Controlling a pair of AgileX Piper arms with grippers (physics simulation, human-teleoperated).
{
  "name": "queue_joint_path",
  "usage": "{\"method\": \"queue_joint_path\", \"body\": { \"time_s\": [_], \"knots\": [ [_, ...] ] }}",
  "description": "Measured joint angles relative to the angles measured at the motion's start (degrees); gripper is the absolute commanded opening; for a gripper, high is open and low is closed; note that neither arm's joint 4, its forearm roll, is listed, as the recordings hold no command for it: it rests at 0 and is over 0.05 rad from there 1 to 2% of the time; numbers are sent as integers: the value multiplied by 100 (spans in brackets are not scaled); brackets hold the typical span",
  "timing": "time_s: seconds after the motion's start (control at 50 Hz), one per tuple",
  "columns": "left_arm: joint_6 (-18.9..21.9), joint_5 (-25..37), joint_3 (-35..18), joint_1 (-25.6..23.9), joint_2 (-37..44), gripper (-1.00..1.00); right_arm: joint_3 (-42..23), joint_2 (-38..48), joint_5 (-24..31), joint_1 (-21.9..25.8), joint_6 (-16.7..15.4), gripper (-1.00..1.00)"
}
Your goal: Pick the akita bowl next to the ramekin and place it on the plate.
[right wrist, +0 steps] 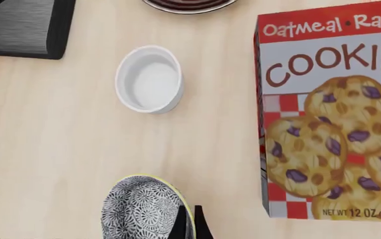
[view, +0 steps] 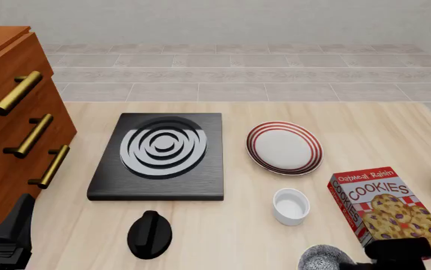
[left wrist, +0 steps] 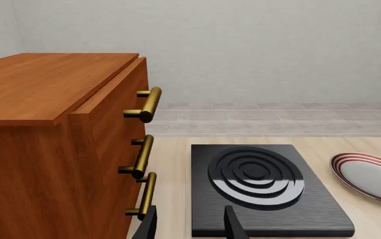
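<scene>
Speckled akita bowl (right wrist: 144,211) sits at the near table edge, right gripper (right wrist: 189,222) pinched shut on its rim. Grasp step looks done. Next up: lift, carry past the ramekin (view: 291,206) to the red-ringed plate (view: 284,147). Left gripper (left wrist: 190,225) open, idle by the hotplate (left wrist: 267,186).

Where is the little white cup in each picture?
Front view: the ramekin stands on the table between the plate and the near edge, left of the cookie box.
Right wrist view: the ramekin shows from above, beside the cookie box, with the akita bowl at the right claw.
Left wrist view: not in it.
Shared landmark: the cookie box, beside the ramekin in both views that show it.
</scene>
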Motion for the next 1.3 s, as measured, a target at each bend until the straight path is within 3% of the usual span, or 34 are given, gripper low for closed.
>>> {"method": "queue_joint_path", "body": {
  "time_s": [0.64, 1.3],
  "knots": [
    [0, 0, 0, 0, 0, 100, -438, -405, 423, 216, 167, -100],
    [0, 0, 0, 0, 0, 100, -738, -416, 248, 208, 412, -100]
  ]
}}
